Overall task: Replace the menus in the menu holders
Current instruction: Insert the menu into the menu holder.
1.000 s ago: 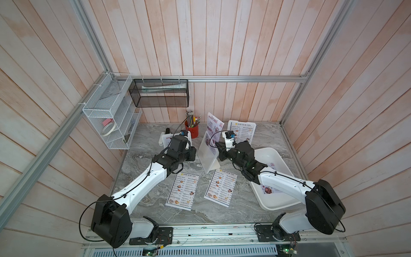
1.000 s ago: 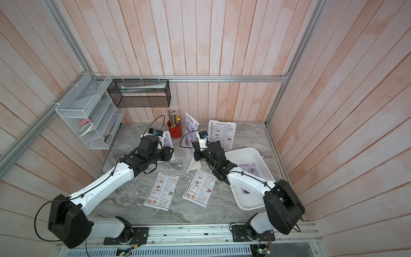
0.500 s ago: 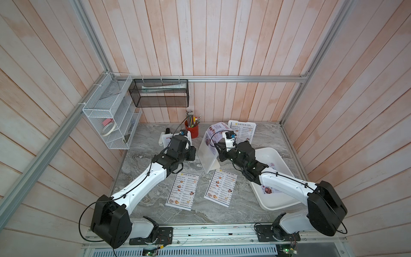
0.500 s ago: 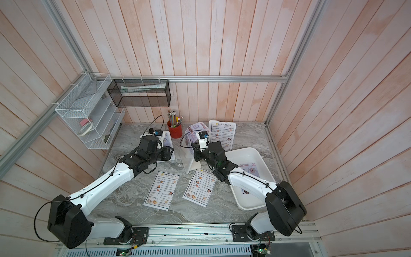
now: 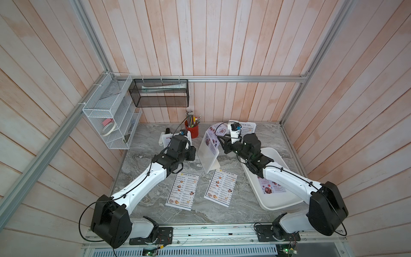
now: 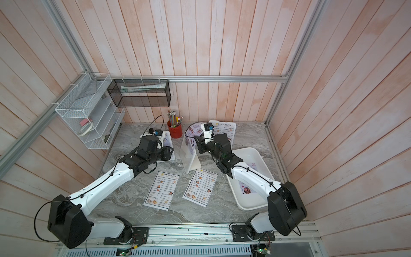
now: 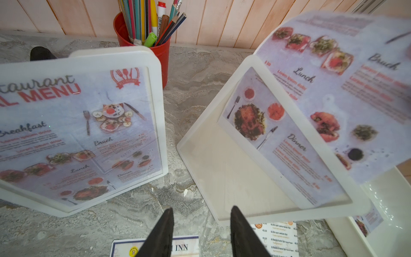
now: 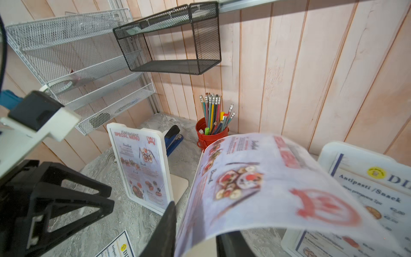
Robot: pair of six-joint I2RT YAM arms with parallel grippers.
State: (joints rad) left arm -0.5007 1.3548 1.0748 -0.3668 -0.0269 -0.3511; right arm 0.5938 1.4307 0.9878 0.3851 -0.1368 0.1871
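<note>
Pulling upward explains the curl: the pale lilac paper menu [image 8: 266, 182] stands half out of the white plastic menu holder [image 7: 222, 166], mid-way along the grey marble bench [image 5: 142, 153], and passes through your right end effector [image 8: 195, 220], whose jaws are apart. Your left end effector [image 7: 201, 211], apart and empty, hovers high beside the holder, likely for steadying.

Both top views look down from high at the near edge; close wrist cameras share the left menu holder [image 7: 158, 111].
</note>
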